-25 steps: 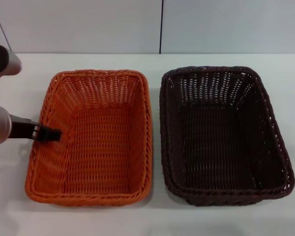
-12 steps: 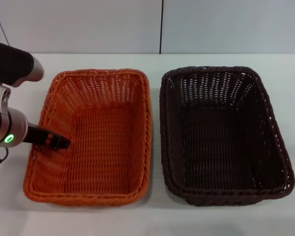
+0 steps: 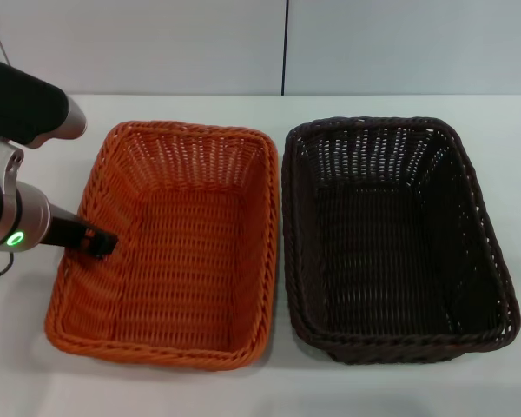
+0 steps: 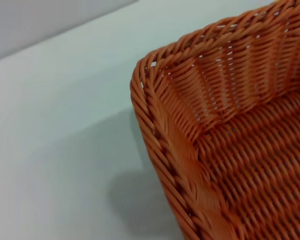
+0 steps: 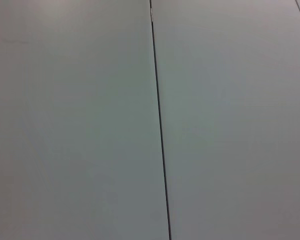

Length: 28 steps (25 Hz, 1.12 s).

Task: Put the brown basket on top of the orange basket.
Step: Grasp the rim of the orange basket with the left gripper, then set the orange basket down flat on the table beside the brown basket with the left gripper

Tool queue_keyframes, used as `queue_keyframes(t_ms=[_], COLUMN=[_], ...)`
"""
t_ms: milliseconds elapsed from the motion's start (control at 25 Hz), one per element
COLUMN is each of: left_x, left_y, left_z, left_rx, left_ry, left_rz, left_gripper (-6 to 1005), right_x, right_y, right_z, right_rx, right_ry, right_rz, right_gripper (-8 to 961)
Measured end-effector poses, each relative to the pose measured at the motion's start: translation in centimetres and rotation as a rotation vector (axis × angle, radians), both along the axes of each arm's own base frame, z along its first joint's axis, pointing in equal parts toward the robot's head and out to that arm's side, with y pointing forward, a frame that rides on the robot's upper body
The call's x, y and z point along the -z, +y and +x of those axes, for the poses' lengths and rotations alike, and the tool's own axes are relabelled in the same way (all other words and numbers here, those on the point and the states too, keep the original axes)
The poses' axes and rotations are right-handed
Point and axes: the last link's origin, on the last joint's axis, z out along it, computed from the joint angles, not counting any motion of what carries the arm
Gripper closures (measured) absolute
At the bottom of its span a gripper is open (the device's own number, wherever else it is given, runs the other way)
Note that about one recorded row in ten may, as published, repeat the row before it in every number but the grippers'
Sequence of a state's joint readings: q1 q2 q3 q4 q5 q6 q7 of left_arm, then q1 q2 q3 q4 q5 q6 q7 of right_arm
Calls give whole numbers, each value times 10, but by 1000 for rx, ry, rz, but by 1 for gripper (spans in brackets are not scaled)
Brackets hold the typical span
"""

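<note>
The orange basket (image 3: 169, 252) sits on the left of the white table, slightly skewed, with its far right corner close to the brown basket (image 3: 391, 243), which sits on the right. My left gripper (image 3: 100, 241) is at the orange basket's left wall, closing on it. The left wrist view shows a corner of the orange basket (image 4: 225, 150) from close up, with none of my fingers in it. My right gripper is out of view. Its wrist camera shows only a plain wall.
The white table (image 3: 278, 391) runs around both baskets. A pale wall with a dark vertical seam (image 3: 286, 48) stands behind it. My left arm's grey wrist with a green light (image 3: 16, 238) hangs over the table's left edge.
My left gripper has shifted along the orange basket's left wall. The orange basket has turned and moved right with it, so its far right corner is closer to the brown basket.
</note>
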State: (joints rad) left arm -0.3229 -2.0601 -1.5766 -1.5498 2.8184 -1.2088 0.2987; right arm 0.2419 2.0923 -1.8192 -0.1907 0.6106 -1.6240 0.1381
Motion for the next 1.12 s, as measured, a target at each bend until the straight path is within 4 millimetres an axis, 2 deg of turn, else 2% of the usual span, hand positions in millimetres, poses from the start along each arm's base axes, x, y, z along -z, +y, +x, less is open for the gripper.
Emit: queue_keyframes(t_ms=[360,600,640,760,800,960,1120], left_x=[-24,-38,-51,-56,-65,-76,-78], left_y=[1,0,0,-1,-1,1,3], left_z=[20,30,37,40,44,51,56], left_rx=[177,277,326,365,426,521,565], left_ry=[122,187,200,205,209,206,206], left_rz=[-30,-63,-65,-85,-126,-209,-245], left_gripper=[663,704,714,746,756,786,805], right_x=[-1,0,0,0,-1,-2,-3], right_y=[-1,-2,-3,-4,-5,-8,-10], right_z=[-2,-2,-1,-1,-2,-3,-4], right_rx=[-11,-20,-21,-25,-31,-54,-60], right_ry=[-1,13,17,20,25,36,35], right_rz=[6,-1,-3,1,3,13,20], right_gripper=[292,292,292,292,292,292,292])
